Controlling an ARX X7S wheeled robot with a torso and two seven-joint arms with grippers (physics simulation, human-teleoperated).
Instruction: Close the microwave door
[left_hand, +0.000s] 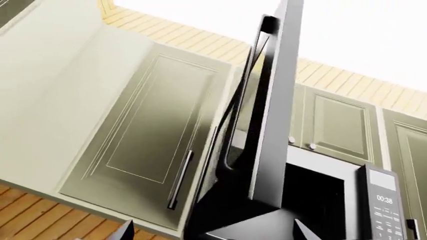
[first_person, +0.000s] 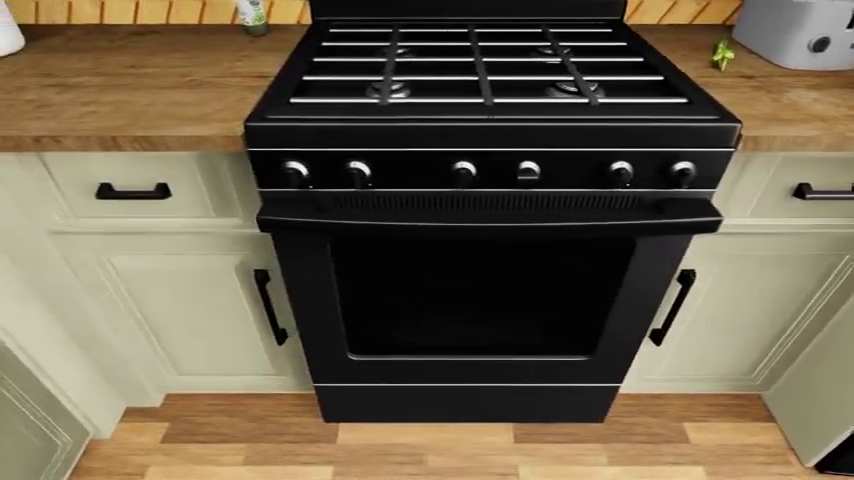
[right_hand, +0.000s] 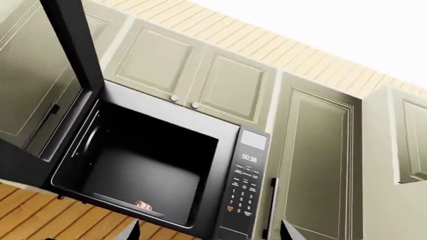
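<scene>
1. In the left wrist view, the black microwave door with its dark glass panel (left_hand: 270, 115) is seen edge-on, swung wide out from the black built-in microwave oven (left_hand: 347, 200). A lit display reading 00:38 (left_hand: 383, 199) is shown on the keypad panel. Pale green panelled wall cabinets (left_hand: 147, 125) are seen around the oven. Only two dark fingertips (left_hand: 123, 232) of the left gripper (left_hand: 213, 234) are caught at the frame edge, set apart with nothing between them.

2. In the head view, a black gas range with six knobs (first_person: 487, 200) is seen between wooden countertops (first_person: 120, 85) and green base cabinets (first_person: 174, 290). No arm or gripper is shown here.

3. In the right wrist view, the open dark cavity (right_hand: 143, 165) is seen, with a small reddish item (right_hand: 143, 205) resting inside on its floor. The right gripper (right_hand: 210, 231) is spread, holding nothing, with fingertips (right_hand: 130, 231) just visible.
</scene>
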